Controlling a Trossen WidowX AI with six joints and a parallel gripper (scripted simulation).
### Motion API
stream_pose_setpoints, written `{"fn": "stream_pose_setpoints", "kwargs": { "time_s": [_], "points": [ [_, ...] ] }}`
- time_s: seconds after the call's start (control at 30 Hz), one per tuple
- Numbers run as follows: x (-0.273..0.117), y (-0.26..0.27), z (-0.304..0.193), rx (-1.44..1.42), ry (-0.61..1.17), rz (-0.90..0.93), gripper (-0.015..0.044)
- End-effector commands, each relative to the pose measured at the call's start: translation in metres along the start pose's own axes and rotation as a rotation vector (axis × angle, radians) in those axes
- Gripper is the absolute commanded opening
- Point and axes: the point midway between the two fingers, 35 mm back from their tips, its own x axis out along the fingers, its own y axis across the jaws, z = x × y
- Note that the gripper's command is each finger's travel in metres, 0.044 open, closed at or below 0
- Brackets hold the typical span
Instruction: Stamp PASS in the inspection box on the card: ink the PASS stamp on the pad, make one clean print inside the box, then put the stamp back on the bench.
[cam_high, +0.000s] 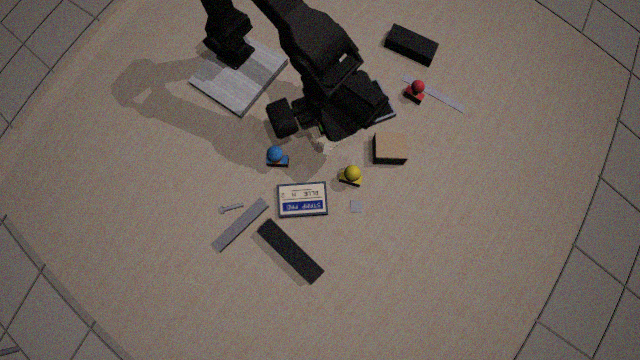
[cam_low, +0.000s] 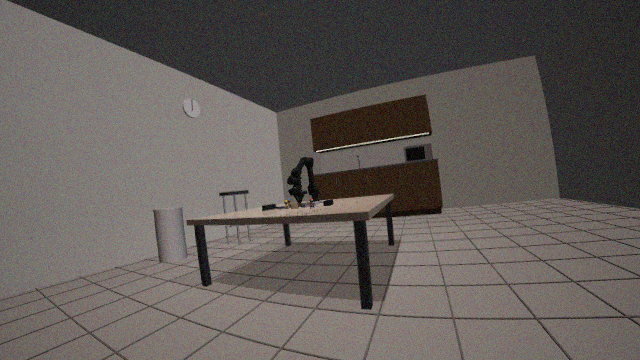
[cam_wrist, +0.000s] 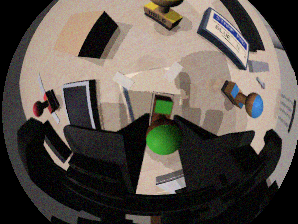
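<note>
My gripper (cam_high: 320, 128) (cam_wrist: 161, 117) is shut on the green stamp (cam_wrist: 164, 139), gripping below its round green knob; its lettering is not readable. The stamp's block is over the pale card (cam_wrist: 141, 98), within a thin rectangular outline. Whether it touches the card is not clear. Two pale tabs lie at the card's far corners. The open ink pad (cam_wrist: 80, 106) lies left of the card in the wrist view; the arm partly hides it in the top view. The lid marked STAMP PAD BLUE (cam_high: 302, 199) (cam_wrist: 226, 37) lies apart.
A yellow stamp (cam_high: 352, 174) (cam_wrist: 163, 16), a blue stamp (cam_high: 276, 155) (cam_wrist: 254, 105) and a red stamp (cam_high: 416, 90) (cam_wrist: 42, 107) stand around the card. A wooden block (cam_high: 391, 146), a black bar (cam_high: 291, 251), a grey strip (cam_high: 240, 225) and a black box (cam_high: 411, 45) also lie about.
</note>
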Motion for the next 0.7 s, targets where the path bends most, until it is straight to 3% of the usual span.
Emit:
{"fn": "stream_pose_setpoints", "kwargs": {
  "time_s": [0.0,0.67],
  "points": [
    [0.0017,-0.0005,0.0004,-0.002,-0.004,-0.002,0.0000],
    [-0.0035,-0.0004,0.0005,-0.002,-0.004,-0.002,0.0000]
  ]
}}
